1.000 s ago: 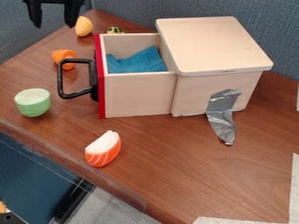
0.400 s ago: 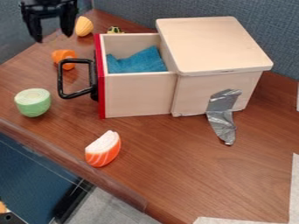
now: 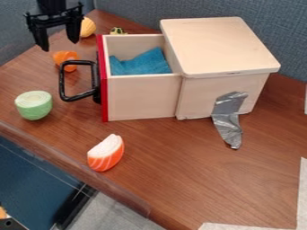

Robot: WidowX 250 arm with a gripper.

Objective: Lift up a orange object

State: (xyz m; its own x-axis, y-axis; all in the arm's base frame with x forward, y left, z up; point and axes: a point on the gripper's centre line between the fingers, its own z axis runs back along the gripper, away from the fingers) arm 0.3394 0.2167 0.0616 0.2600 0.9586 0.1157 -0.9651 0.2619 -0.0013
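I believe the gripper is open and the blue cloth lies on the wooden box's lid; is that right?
Not quite: the camera view shows the blue cloth inside the pulled-out drawer, not on the lid. The gripper is indeed open.

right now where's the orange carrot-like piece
In the camera view it lies toward the upper left, the orange piece just left of the drawer's black handle, below the open gripper.
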